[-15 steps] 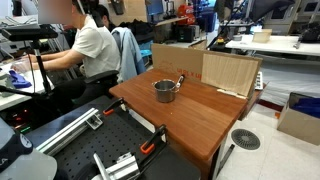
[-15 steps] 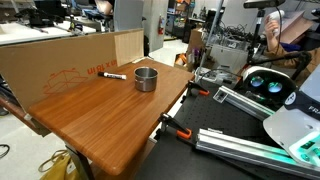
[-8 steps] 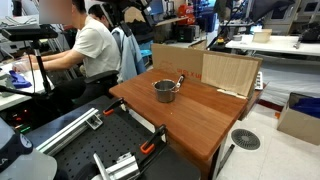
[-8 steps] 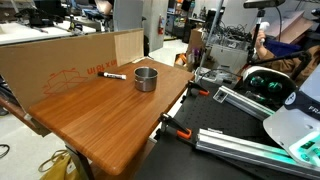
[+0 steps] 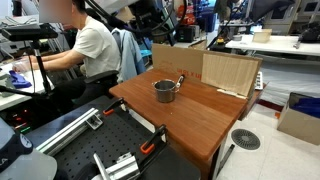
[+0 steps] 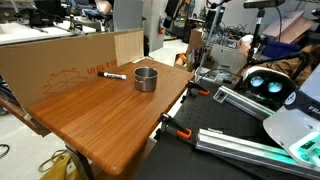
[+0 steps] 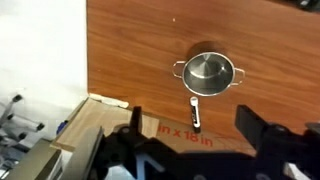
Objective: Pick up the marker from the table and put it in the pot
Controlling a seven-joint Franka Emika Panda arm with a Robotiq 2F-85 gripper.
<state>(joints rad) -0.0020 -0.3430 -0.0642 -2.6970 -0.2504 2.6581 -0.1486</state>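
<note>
The gripper [image 7: 192, 124] is hovering high above the table [image 7: 140, 50]. Its jaws are standing wide open and are gripping nothing. In the wrist view the marker [image 7: 196, 113] is showing between the two fingers [image 7: 135, 126], far below them and untouched. It is lying flat on the table top, just beside the pot [image 7: 208, 72] and at the edge of the cardboard sheet [image 7: 165, 131]. An exterior view is showing the marker [image 6: 114, 75] near the pot [image 6: 146, 78].

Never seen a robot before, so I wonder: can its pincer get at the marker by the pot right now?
Probably yes: the open pincer hangs above the table, and the marker lies uncovered beside the pot, though the cardboard close by might crowd it.
</note>
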